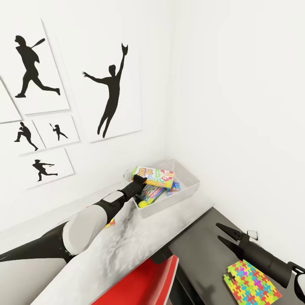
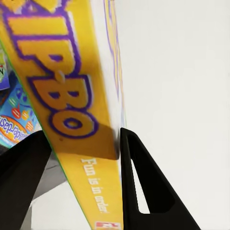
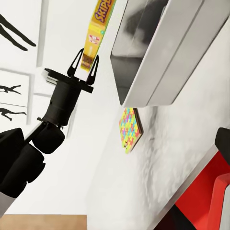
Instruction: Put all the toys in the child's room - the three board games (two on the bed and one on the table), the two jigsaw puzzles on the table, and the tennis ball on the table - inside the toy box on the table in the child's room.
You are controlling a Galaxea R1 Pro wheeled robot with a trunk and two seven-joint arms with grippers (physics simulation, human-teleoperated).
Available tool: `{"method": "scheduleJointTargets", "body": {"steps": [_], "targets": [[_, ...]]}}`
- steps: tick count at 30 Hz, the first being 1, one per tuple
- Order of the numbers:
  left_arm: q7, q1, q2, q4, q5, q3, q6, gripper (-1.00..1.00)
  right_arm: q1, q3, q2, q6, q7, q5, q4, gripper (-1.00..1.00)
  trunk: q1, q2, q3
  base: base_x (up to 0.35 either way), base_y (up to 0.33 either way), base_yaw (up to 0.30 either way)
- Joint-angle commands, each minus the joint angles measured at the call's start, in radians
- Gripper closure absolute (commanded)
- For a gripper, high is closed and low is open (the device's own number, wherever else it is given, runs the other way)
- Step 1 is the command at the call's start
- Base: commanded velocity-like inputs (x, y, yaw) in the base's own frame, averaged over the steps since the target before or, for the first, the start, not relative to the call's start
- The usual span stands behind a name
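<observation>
Left tool [image 1: 138,181] is clamped on the SKIP-BO box [image 1: 154,176], holding it tilted over the toy box [image 1: 186,191], presumably to drop it on the games and tennis ball [image 1: 143,203] inside. Right tool [image 1: 225,238] hangs idle, its fingers apart, beside that bin, above a jigsaw puzzle [image 1: 252,283] on the dark cabinet [image 1: 199,241].

The SKIP-BO box [image 1: 154,177] hangs tilted over the pale grey toy box [image 1: 186,192] at the table's [image 1: 127,241] far corner. Inside lie a blue game box [image 1: 174,187] and the tennis ball [image 1: 143,203]. One jigsaw puzzle [image 1: 251,281] lies on the dark cabinet, another [image 3: 130,128] on the table beside the toy box.
</observation>
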Motion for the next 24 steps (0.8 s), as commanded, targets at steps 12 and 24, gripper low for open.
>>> {"method": "scheduleJointTargets", "body": {"steps": [12, 24], "targets": [[-0.006, -0.001, 0.000, -0.001, 0.011, 0.000, 0.038, -1.00, -0.001, -0.002, -0.001, 0.004, 0.010, 0.008, 0.000, -1.00, 0.001, -0.002, -0.002, 0.000, 0.000, 0.000], [-0.006, -0.002, 0.000, -0.006, 0.095, 0.002, 0.139, -1.00, -0.001, -0.003, -0.002, 0.004, 0.012, 0.008, 0.000, -1.00, 0.001, -0.002, -0.002, 0.000, 0.000, 0.000]]}}
